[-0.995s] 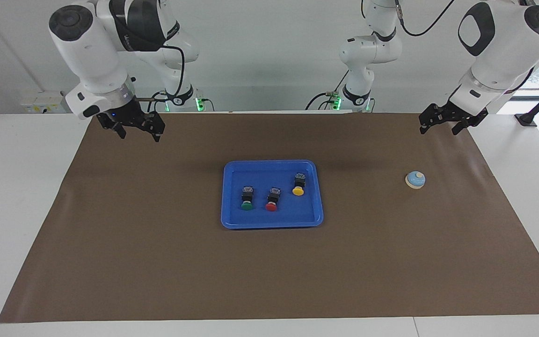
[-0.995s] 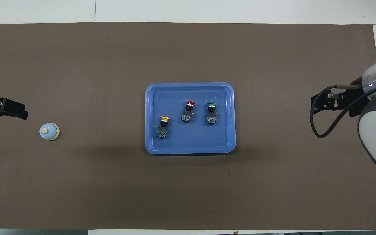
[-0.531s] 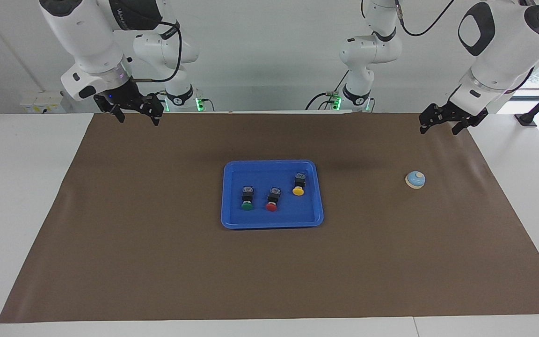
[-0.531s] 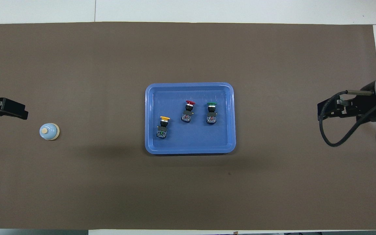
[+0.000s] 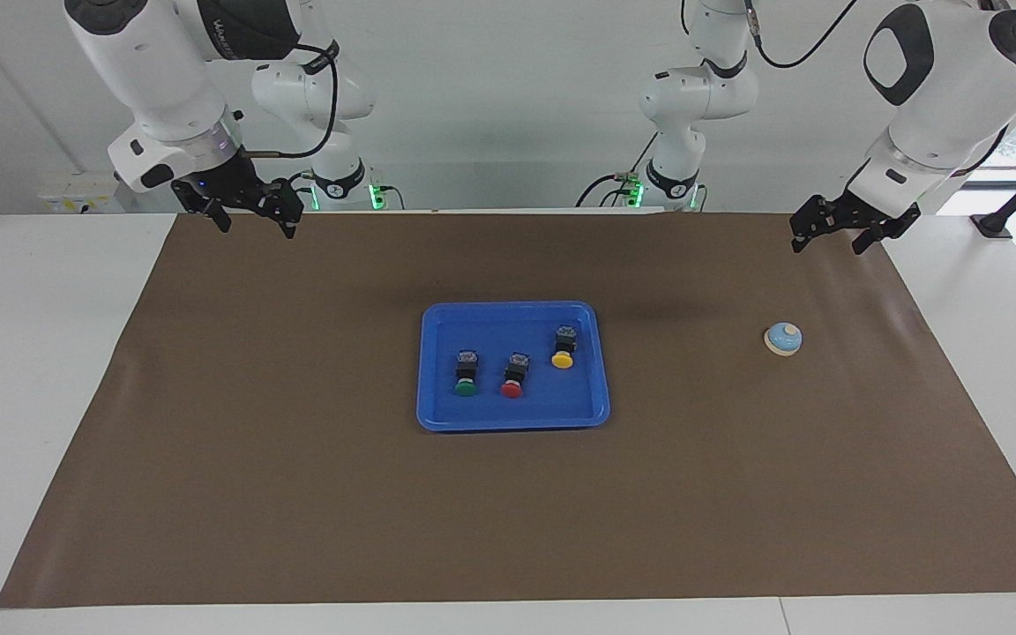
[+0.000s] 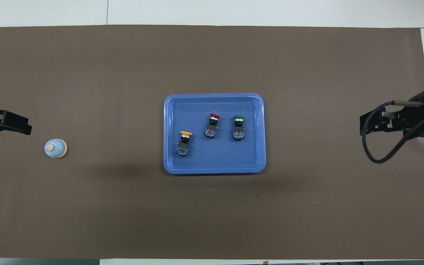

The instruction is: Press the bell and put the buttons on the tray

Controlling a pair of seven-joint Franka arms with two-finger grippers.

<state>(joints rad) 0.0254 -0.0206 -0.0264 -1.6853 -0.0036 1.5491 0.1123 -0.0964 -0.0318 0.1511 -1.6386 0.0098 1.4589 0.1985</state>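
2 white arms w/ dark-grey joint patches, black cables, black fingers, green base lights.

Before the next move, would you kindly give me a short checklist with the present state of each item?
1. All three buttons in the blue tray: green button, red button and yellow button lie inside its rim. Ok.
2. Bell unobstructed on the brown mat, toward the left arm's end. Ok.
3. Left end effector empty, open, raised over the mat's left end, about midway along it. Ok.
4. Right end effector empty, open, raised over the mat's right end, about midway along it. Ok.
5. Bell already pressed: cannot tell.
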